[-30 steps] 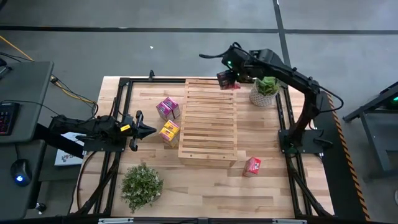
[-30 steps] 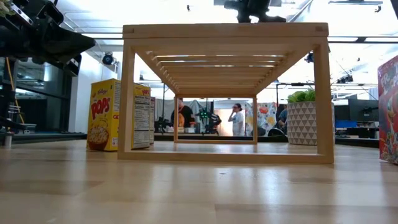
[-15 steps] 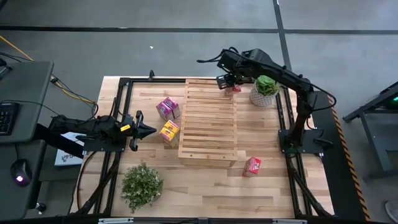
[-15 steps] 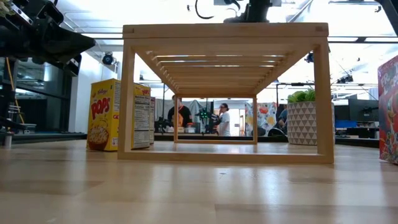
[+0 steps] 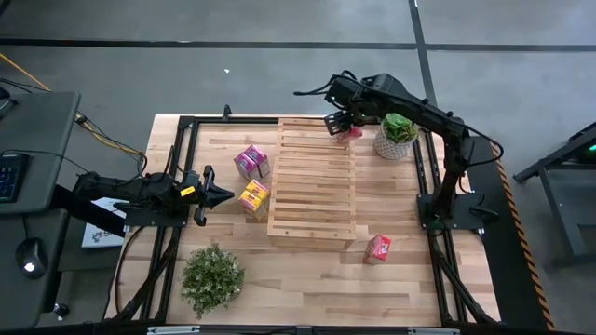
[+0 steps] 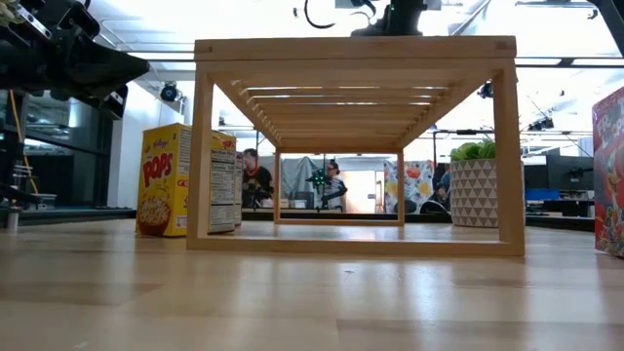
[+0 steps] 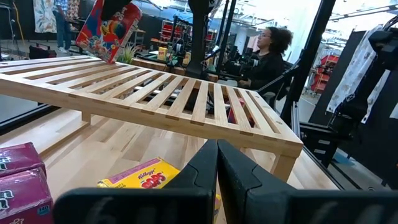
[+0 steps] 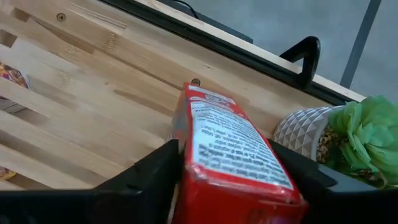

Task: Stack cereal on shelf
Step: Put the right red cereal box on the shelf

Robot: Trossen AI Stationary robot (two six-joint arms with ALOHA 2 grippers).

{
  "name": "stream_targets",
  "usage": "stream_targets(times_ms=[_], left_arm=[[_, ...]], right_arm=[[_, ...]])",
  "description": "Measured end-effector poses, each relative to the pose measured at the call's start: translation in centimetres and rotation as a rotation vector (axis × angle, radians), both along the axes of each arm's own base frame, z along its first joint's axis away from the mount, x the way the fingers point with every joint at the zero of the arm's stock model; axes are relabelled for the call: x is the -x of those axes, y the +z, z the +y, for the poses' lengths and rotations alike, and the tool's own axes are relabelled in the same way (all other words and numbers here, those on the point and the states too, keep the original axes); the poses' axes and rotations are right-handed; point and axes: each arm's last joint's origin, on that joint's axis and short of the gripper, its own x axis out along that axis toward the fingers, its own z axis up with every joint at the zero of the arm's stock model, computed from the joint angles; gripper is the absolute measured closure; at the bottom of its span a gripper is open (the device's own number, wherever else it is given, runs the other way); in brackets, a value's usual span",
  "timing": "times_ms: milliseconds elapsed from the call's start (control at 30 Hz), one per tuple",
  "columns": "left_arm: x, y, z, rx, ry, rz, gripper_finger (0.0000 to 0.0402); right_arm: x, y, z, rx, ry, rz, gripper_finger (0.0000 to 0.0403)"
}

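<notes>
My right gripper (image 5: 343, 123) is opening around a red cereal box (image 8: 230, 149) over the far right corner of the slatted wooden shelf (image 5: 312, 181). In the left wrist view this box (image 7: 109, 28) hangs tilted just above the slats. My left gripper (image 5: 223, 195) is shut and empty, level above the table left of the shelf, pointing at a yellow box (image 5: 253, 197). That box stands on the table against the shelf's left side. Two pink boxes (image 5: 251, 161) stand farther back. Another red box (image 5: 376, 248) stands near the shelf's near right corner. My right gripper is loosening its hold on the red box between its two fingers (image 8: 155, 168), one on each broad face, coming from above and pointing down. The narrow printed side (image 8: 233, 140) faces the wrist camera. The box hangs tilted below the fingers; whether its lower corner touches the slats I cannot tell.
A potted green plant (image 5: 398, 135) stands right beside the held box, off the shelf's far right corner. A leafy plant (image 5: 212, 277) sits at the table's near left. The black frame rail (image 8: 205, 31) runs along the far edge. People move in the room behind.
My right gripper with the red box has shifted a little toward the near edge and down toward the shelf's far right corner, while the arm's elbow swung left. In the last half second it has kept nearly still.
</notes>
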Motion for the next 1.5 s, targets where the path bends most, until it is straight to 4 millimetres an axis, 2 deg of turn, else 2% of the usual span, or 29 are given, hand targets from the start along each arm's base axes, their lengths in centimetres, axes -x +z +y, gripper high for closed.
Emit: stream_targets(times_ms=[133, 267, 1200, 1500], left_arm=[[0.0, 0.0, 0.0, 0.000, 0.000, 0.000, 0.0398], [0.0, 0.0, 0.0, 0.000, 0.000, 0.000, 0.0398], [0.0, 0.0, 0.0, 0.000, 0.000, 0.000, 0.0398], [0.0, 0.0, 0.0, 0.000, 0.000, 0.000, 0.0398]], right_arm=[[0.0, 0.0, 0.0, 0.003, 0.010, 0.000, 0.0141], [-0.1, 0.0, -0.1, 0.009, 0.020, -0.003, 0.0123], [-0.4, 0.1, -0.2, -0.016, 0.002, -0.068, 0.0120], [0.5, 3.0, 0.2, 0.012, -0.038, -0.145, 0.0120]])
